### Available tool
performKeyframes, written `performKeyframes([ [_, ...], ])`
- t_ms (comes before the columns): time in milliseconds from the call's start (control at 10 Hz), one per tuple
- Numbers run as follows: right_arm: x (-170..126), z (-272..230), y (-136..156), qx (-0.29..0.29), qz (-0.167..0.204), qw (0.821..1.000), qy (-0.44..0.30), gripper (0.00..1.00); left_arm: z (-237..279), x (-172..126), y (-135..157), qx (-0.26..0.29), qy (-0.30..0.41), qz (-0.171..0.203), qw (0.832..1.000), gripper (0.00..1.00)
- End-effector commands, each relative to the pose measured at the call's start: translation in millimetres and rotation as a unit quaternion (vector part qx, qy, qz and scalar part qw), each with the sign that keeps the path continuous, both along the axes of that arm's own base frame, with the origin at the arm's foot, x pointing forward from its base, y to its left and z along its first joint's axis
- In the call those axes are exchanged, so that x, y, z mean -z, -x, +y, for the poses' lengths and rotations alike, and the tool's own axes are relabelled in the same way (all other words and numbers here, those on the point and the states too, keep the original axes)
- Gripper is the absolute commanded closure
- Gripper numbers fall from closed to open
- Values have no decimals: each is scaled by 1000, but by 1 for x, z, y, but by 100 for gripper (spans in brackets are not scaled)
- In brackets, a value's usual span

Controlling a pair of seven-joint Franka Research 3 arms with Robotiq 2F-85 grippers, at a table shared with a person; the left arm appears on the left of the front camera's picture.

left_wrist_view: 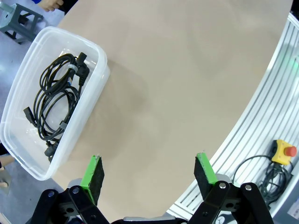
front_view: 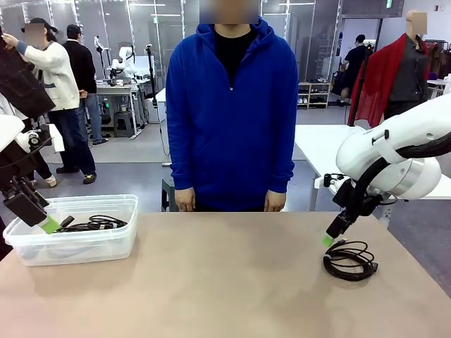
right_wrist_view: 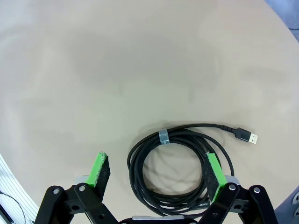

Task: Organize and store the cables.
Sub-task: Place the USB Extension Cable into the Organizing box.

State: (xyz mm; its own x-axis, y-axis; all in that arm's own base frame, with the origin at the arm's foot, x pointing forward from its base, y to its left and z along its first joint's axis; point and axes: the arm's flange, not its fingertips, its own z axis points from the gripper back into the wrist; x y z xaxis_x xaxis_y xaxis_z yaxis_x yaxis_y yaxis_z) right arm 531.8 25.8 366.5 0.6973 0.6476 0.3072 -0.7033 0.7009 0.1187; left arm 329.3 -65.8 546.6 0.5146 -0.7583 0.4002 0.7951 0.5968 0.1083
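The right end effector [right_wrist_view: 156, 172] hangs low over the desk [front_view: 211, 282] with its green pads spread wide and nothing between them. Directly beneath it lies a coiled cable [right_wrist_view: 180, 165], bound by a grey tie, its plug end trailing just beyond the coil. One pad sits over the coil's rim, the other outside it, which suggests a lineup for a grasp not yet made. Farther off, the left end effector [left_wrist_view: 148, 176] is also wide open and empty, raised beside a clear plastic bin [left_wrist_view: 100, 58]. Stored cables [left_wrist_view: 56, 100] already rest inside that bin, likely the destination. Beyond the desk stands a person [front_view: 231, 105], arms down.
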Motion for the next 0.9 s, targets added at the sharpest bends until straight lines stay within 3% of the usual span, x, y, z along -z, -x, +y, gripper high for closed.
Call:
performKeyframes([
  [0,-6,4,-5,14,-1,1000,15,0,-1,-3,1,0,-6,0,1000,2],
  [500,-8,5,-2,13,1,1000,24,0,-1,-3,1,0,-6,0,1000,2],
  [800,-3,8,-6,57,13,998,31,0,-1,-3,1,0,-6,0,1000,2],
])
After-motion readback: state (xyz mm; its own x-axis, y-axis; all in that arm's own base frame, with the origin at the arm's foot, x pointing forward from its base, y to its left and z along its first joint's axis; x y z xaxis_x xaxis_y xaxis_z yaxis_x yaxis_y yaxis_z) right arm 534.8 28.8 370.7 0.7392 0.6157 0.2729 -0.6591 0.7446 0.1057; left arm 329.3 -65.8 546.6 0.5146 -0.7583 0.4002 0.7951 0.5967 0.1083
